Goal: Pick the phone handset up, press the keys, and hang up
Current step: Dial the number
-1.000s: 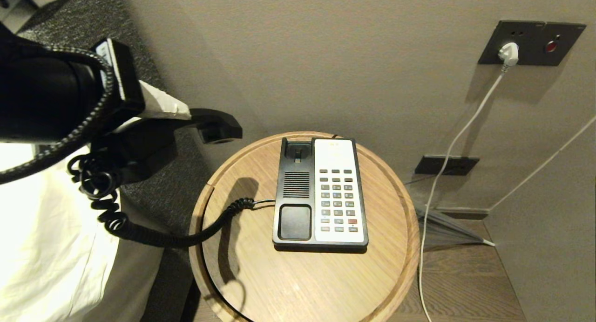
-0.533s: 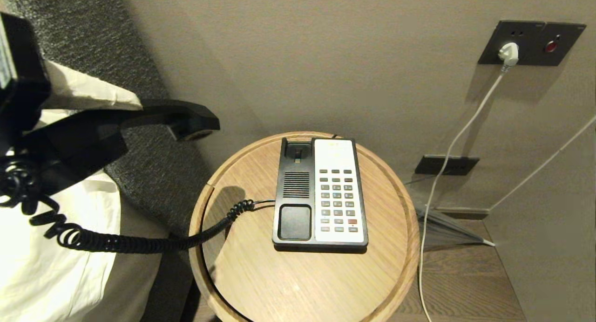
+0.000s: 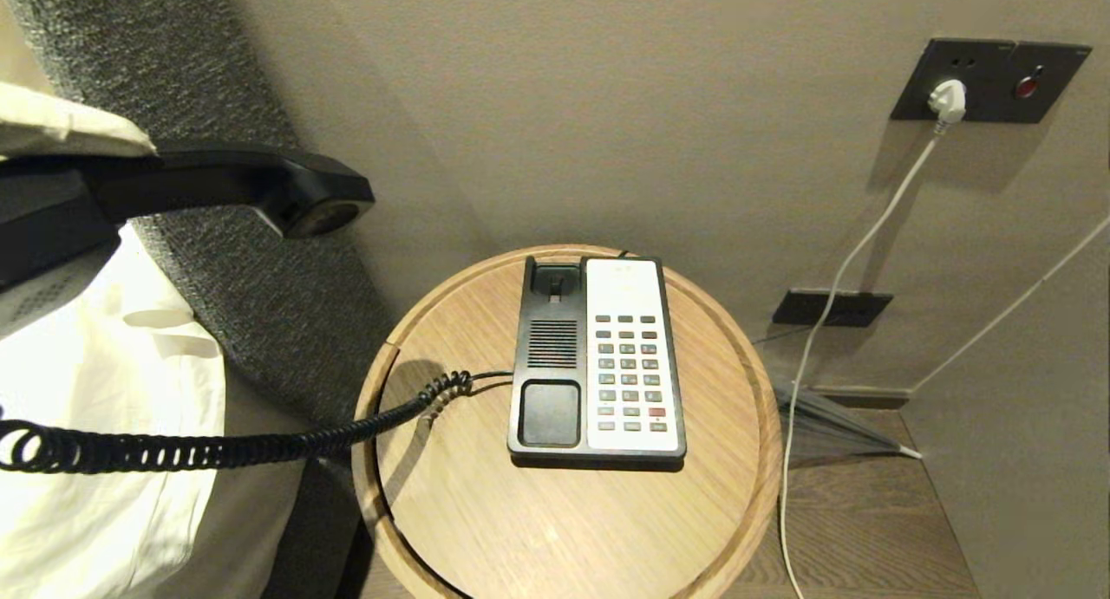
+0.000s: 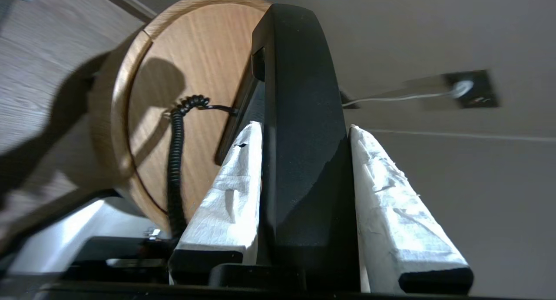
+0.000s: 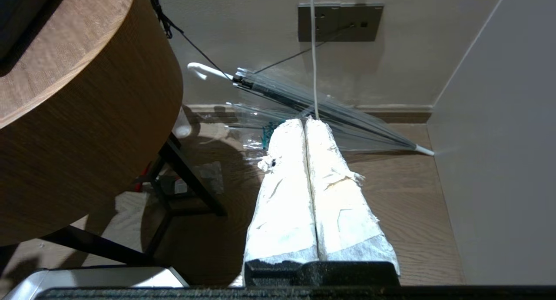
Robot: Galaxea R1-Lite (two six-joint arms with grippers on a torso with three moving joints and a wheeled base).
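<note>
L hand (image 4: pixel 304 161) clamps the phone handset (image 3: pixel 234 179) off-cradle at 10 o'clock from the keys (image 3: pixel 629 369) on the desk (image 3: pixel 486 512), prob. clearing keypad access; R hand (image 5: pixel 309 126) shut, empty.

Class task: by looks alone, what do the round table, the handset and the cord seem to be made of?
Table: seemingly wood or wood veneer, matte; straight grain lines show.
Handset: likely hard plastic, smooth and slightly glossy; soft highlights on the black shell.
Cord: probably flexible plastic or rubber, black; tight springy coils.
</note>
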